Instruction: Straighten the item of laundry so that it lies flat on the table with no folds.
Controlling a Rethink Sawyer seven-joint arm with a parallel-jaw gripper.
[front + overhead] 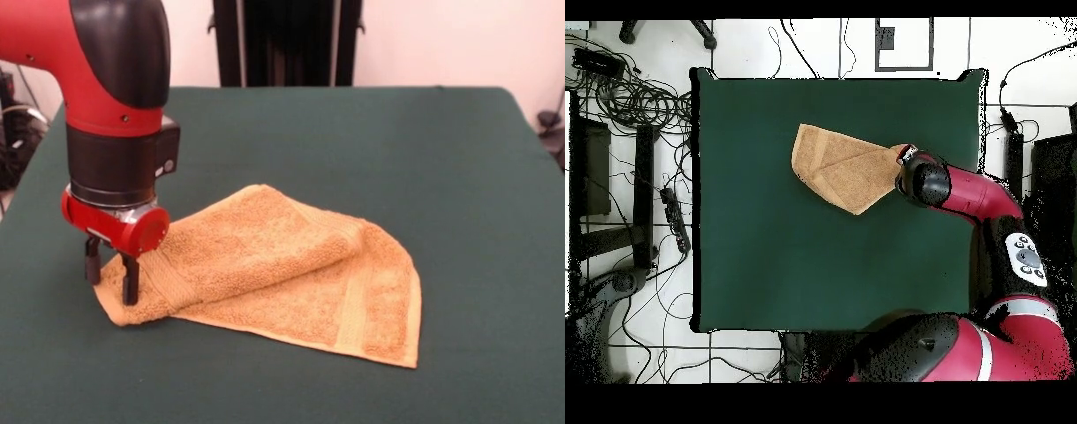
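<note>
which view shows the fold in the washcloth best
The front view: the washcloth shows one layer doubled over another, with the gripper at its left corner. The overhead view shows the fold's edge only as a faint line.

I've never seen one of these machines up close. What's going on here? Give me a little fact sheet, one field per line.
Machine: red and black robot arm reaching down over the table
Surface: large dark green felt-like table
Item: small orange-tan terry washcloth, folded over on itself, not yet flat
Gripper: its black jaws straddle the washcloth's corner at the front view's left
Grip: jaws stand apart, not clamped
Fold: upper layer lies across the lower one, woven band showing near one edge
Remaining: the washcloth needs opening out
</note>
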